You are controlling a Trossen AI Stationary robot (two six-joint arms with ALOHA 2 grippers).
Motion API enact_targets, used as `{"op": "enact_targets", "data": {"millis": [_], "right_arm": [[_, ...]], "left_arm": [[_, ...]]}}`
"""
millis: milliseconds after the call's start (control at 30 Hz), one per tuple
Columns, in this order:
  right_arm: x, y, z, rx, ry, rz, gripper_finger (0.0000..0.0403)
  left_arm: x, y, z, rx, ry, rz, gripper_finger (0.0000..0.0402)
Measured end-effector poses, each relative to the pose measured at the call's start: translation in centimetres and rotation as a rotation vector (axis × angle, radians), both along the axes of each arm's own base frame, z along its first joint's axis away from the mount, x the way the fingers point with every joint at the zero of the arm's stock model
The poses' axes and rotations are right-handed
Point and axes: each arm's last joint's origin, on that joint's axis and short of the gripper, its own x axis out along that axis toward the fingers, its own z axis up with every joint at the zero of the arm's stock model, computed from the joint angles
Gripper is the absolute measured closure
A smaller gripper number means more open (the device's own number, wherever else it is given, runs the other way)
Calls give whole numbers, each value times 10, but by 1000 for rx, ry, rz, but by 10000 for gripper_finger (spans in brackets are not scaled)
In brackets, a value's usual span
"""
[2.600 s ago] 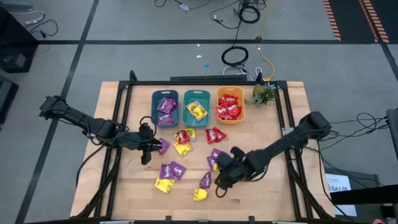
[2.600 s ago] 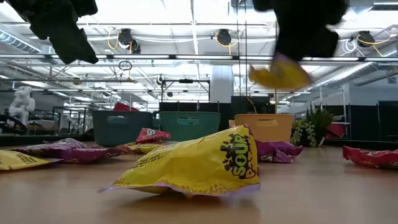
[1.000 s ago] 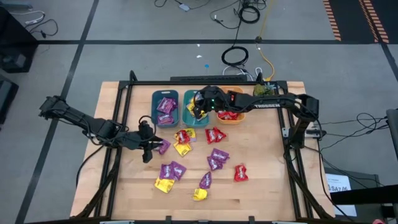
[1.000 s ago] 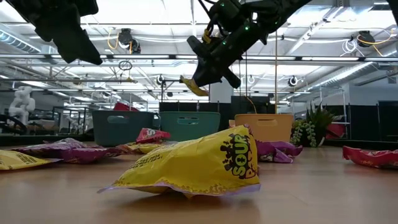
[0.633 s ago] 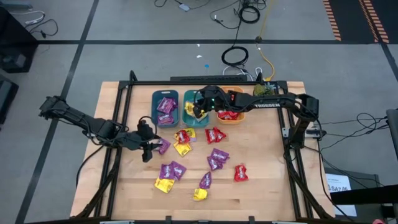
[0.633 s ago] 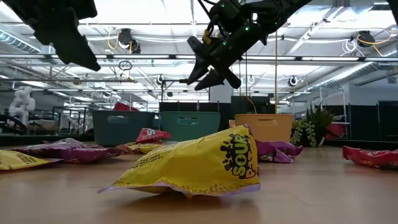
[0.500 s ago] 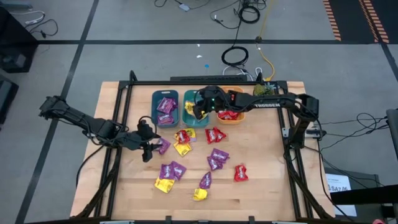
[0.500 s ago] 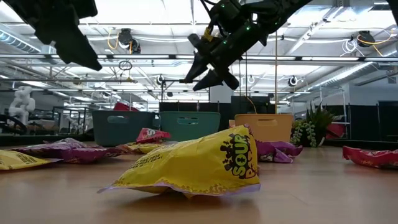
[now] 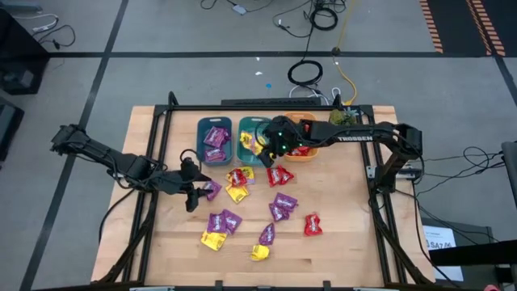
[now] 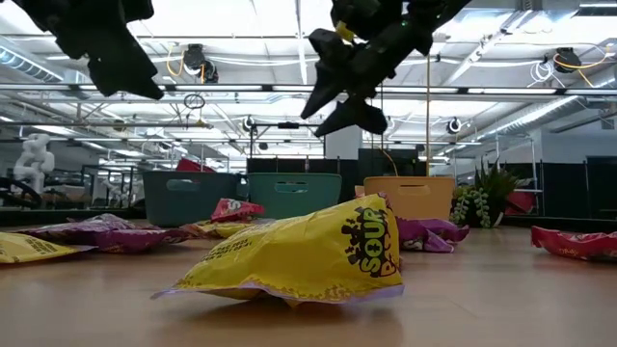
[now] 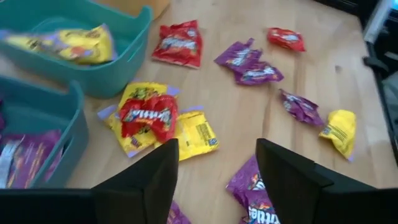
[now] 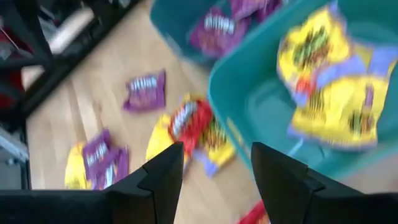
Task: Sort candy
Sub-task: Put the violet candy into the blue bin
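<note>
Loose candy lies on the wooden table: a red and yellow heap point(image 9: 239, 179), a red packet point(image 9: 279, 175), purple packets point(image 9: 283, 204), a red one point(image 9: 312, 225), and purple and yellow ones point(image 9: 218, 228) toward the near edge. My left gripper point(image 9: 194, 194) hangs open and empty above the table, beside a purple packet point(image 9: 212, 190); its wrist view point(image 11: 217, 149) looks onto the red and yellow heap point(image 11: 149, 118). My right gripper point(image 9: 273, 147) is open and empty above the near rim of the teal bin point(image 9: 255, 139); yellow packets point(image 12: 323, 93) lie in that bin.
Three bins stand in a row at the far side: a blue-teal one point(image 9: 215, 140) with purple candy, the teal one with yellow candy, and an orange one point(image 9: 300, 136) with red candy. A small green plant point(image 9: 341, 121) stands at the far right. Black frame rails run along both table sides.
My right gripper held a yellow packet above the teal bin, opened and let it go. The packet is gone from between the fingers. The gripper has since moved a little toward the table's right and near edge, still open. My left gripper has kept still.
</note>
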Motion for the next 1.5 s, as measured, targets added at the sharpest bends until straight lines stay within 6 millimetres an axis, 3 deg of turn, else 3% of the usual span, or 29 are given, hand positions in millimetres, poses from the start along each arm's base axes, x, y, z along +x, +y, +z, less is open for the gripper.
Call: {"op": "enact_targets", "data": {"millis": [300, 433, 800, 1100, 1333, 1500], "right_arm": [[-5, 39, -8, 22, 140, 99, 224], [-3, 53, -8, 18, 137, 138, 224], [-2, 77, -8, 11, 138, 203, 225], [-3, 94, -8, 6, 139, 250, 225], [-4, 103, -8, 4, 144, 277, 225], [-6, 110, -10, 4, 170, 292, 225]], "left_arm": [[-16, 9, -22, -277, 182, 503, 179], [-20, 10, -37, -300, 306, 693, 178], [10, -2, -65, -297, 358, 730, 178], [28, -4, -103, -232, 519, 784, 178], [43, -6, -124, -224, 524, 789, 180], [43, -7, -124, -246, 533, 790, 230]]}}
